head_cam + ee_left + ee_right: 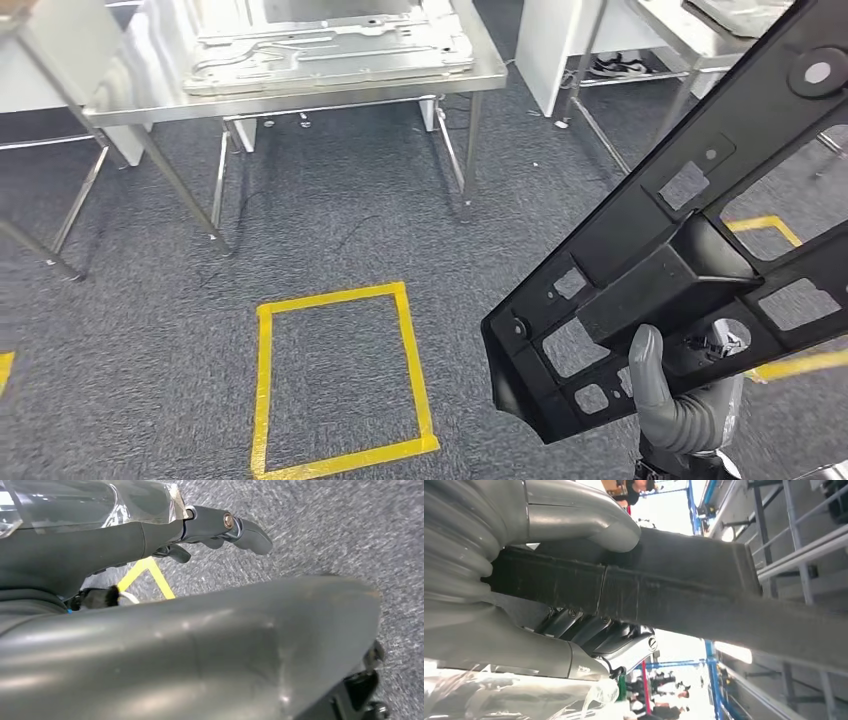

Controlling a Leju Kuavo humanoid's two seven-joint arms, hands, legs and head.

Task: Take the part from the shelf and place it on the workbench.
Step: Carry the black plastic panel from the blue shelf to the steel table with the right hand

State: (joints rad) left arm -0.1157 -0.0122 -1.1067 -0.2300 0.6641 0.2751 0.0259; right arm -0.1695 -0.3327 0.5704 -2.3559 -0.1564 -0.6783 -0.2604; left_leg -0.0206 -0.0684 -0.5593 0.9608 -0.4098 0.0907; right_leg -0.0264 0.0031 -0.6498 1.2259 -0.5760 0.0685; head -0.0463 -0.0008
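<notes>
1. Looking down in the head view, a grey carpeted floor (330,240) lies open between the robot and a steel-legged metal surface (300,95) at the far side; a yellow tape rectangle (340,380) marks the floor in between. A flat silver pressed-metal panel (330,45) lies on that surface. The right hand (680,400) grasps a long black plastic part with cut-out windows (680,250), held tilted in the air at the right, well apart from the surface.
2. In the left wrist view, the left hand (220,527) hangs above the carpet with its fingers extended, holding nothing.
3. In the right wrist view, the right hand's thumb (589,522) and dark fingers (589,630) clamp the black part from opposite sides; blue shelf frames (711,680) stand behind.
</notes>
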